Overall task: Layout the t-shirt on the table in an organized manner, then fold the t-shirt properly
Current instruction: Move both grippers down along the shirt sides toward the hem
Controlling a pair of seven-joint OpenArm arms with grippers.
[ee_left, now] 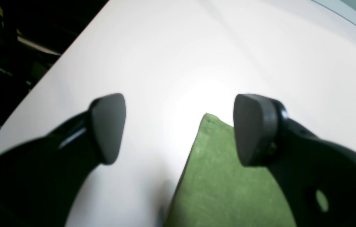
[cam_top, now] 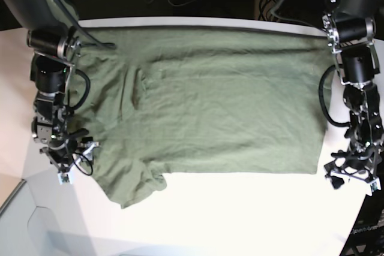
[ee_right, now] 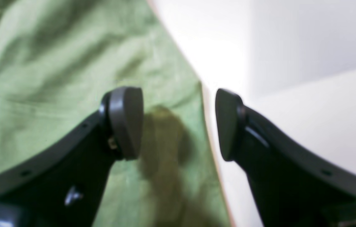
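— Since it's thin, creased cotton, how do you list the t-shirt?

— Item: olive tee, spread flat over the table. I judge it light, limp and clingy; it will sag unless pinched at a hem corner or sleeve edge.

— And the grippers, placed against the shirt?

— Left gripper: jaws apart, holding nothing, hovering just off the shirt's hem corner, one finger over cloth, one over bare table. Right gripper: jaws apart, empty, straddling the shirt's sleeve-side edge, one pad above fabric.
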